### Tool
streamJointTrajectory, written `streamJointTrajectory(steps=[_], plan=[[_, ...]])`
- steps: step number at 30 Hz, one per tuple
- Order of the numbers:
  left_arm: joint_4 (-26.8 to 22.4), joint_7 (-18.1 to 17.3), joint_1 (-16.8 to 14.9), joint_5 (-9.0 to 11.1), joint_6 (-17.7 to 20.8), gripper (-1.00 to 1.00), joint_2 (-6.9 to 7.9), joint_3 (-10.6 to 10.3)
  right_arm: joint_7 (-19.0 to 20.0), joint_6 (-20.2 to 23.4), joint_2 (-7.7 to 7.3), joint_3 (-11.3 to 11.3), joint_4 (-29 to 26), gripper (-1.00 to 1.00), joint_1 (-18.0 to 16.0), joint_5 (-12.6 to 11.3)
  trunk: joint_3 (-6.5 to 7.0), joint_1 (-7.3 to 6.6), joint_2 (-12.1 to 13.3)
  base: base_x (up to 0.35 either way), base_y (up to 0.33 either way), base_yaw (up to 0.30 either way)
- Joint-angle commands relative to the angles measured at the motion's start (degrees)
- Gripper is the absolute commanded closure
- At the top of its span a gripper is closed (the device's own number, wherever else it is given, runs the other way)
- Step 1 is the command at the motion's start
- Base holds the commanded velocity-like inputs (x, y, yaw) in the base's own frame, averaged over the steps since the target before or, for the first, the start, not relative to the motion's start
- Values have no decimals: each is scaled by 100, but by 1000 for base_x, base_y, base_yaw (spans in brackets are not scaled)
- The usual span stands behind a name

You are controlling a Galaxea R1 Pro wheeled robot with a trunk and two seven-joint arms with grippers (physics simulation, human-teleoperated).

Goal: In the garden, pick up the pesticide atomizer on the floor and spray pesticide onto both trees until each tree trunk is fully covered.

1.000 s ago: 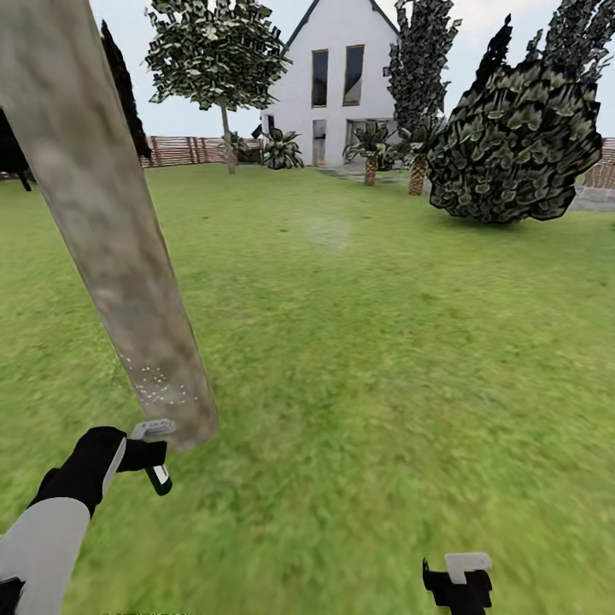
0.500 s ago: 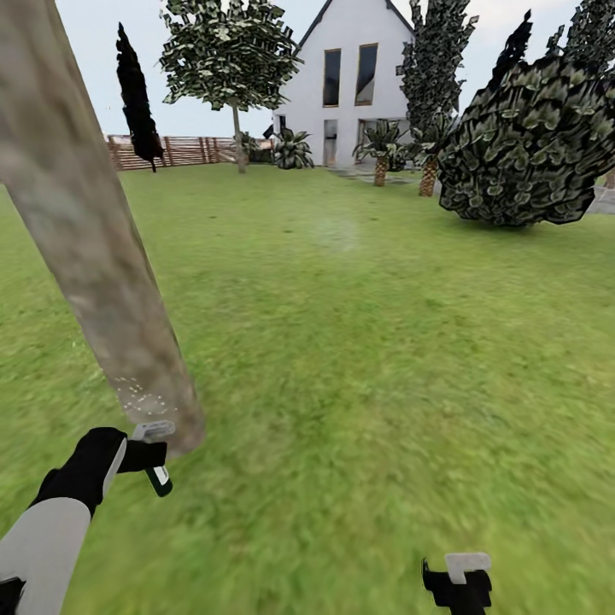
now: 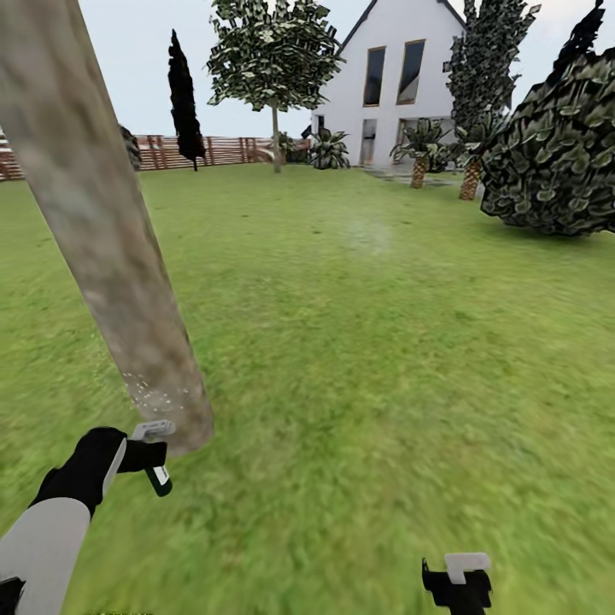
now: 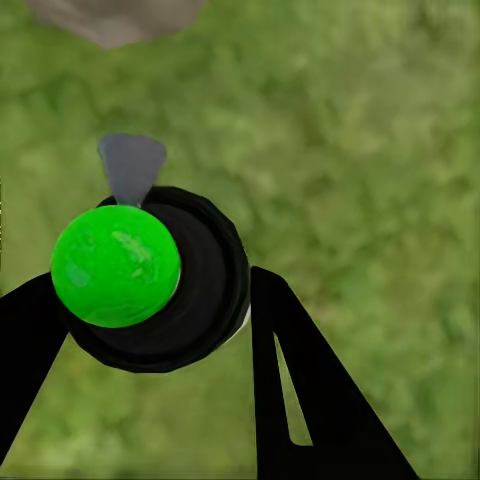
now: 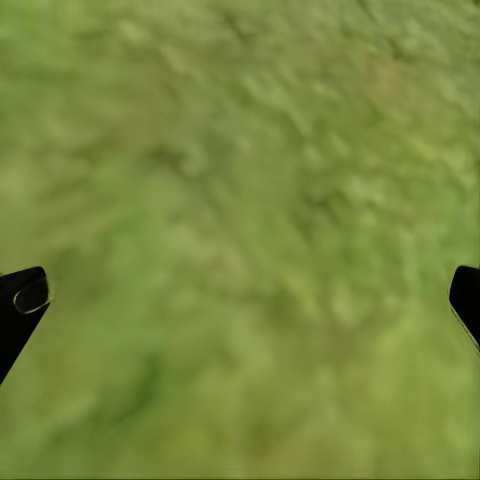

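Observation:
A thick mottled grey-brown tree trunk [image 3: 111,248] leans up the left of the head view, with white pesticide specks [image 3: 158,395] scattered near its base. My left gripper [image 3: 152,457] sits just before that base, shut on the pesticide atomizer [image 4: 170,290], a round black bottle whose cap shows green, with a grey nozzle [image 4: 132,165] pointing toward the trunk's foot [image 4: 115,15]. The other tree [image 3: 275,141] stands far off by the fence. Low at the right, my right gripper [image 3: 457,581] hangs open over the grass, its fingertips [image 5: 20,300] wide apart.
Green lawn spreads ahead. A large dark bush [image 3: 555,162] is at the right, short palms [image 3: 418,158] and a white house [image 3: 401,85] behind it. A narrow dark cypress [image 3: 184,94] stands before the brown slat fence [image 3: 213,151].
The whole head view has swung left, so the house, bush and far tree sit further right in the picture. Both arms keep their places in it; specks still lie on the trunk's base.

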Motion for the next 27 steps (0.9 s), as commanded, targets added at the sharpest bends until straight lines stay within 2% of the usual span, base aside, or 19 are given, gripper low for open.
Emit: streamJointTrajectory(steps=[1,11,14,17,18,20,21,22,25,27], plan=[[0,0,0,1,0,100,1,0,0,0,0,0,0,-100,0,4,0,0,0,139,-260,275],[-95,-14,0,18,0,100,8,2,-8,0,0,0,0,-100,0,2,0,0,0,132,-260,275],[-368,-47,0,23,29,100,21,-32,-9,0,-3,0,0,-100,0,3,0,0,0,95,-261,275],[-925,-73,-2,34,112,100,42,-30,-9,0,-8,0,0,-100,0,0,0,0,0,23,-120,275],[-1098,-77,-10,38,212,100,64,-19,-9,0,-9,0,0,-100,0,0,0,0,0,3,-17,274],[-1175,-87,-45,40,596,100,86,-10,-9,0,-9,-6,0,-100,0,1,0,0,0,1,-4,275],[-1180,-94,-65,37,648,100,87,-9,-9,0,-9,-6,0,-100,0,0,0,0,0,0,-1,272],[-1184,-106,-94,35,686,100,96,-26,-9,0,-9,-8,0,-100,0,0,0,0,0,0,0,216],[-1190,-106,-130,32,738,100,100,-347,-19,0,-17,-9,0,-100,0,-1,0,0,0,0,0,38],[-1190,-106,-288,36,925,100,93,-410,-25,0,-24,-9,0,-100,0,-1,0,0,0,0,0,3]])
